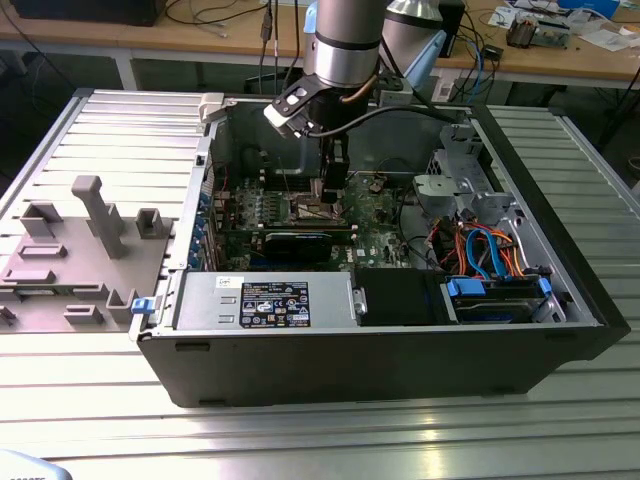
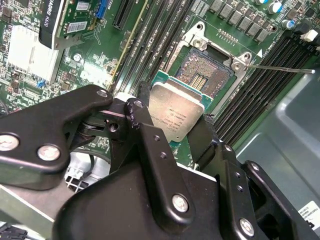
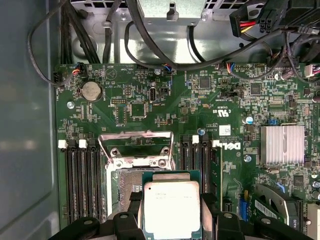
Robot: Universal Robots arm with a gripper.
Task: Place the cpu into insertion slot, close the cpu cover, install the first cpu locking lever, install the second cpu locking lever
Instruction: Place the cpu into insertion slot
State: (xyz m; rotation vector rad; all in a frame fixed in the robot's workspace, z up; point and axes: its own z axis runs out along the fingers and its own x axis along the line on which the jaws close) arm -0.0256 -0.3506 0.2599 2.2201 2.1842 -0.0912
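My gripper (image 2: 172,122) is shut on the cpu (image 2: 175,111), a silvery square chip with a green edge, clamped between two black fingers (image 2: 137,112). In both wrist views the chip (image 3: 171,207) hangs level just above the insertion slot (image 3: 122,182), overlapping one side of it. The dark socket (image 2: 207,75) lies bare inside its metal rim. The cpu cover (image 3: 136,149) is swung up and open at the socket's far side. A thin locking lever (image 2: 280,68) sticks out loose from one socket corner. In the exterior view the gripper (image 1: 333,195) reaches down into the open computer case (image 1: 400,370).
Black memory slots (image 3: 80,185) flank the socket on both sides. A graphics card (image 2: 55,20) and a finned heatsink (image 3: 282,145) sit nearby. Cables (image 3: 165,55) cross the case wall. The power supply (image 1: 265,300) and drive bay (image 1: 495,290) line the front. A grey fixture (image 1: 90,250) lies outside.
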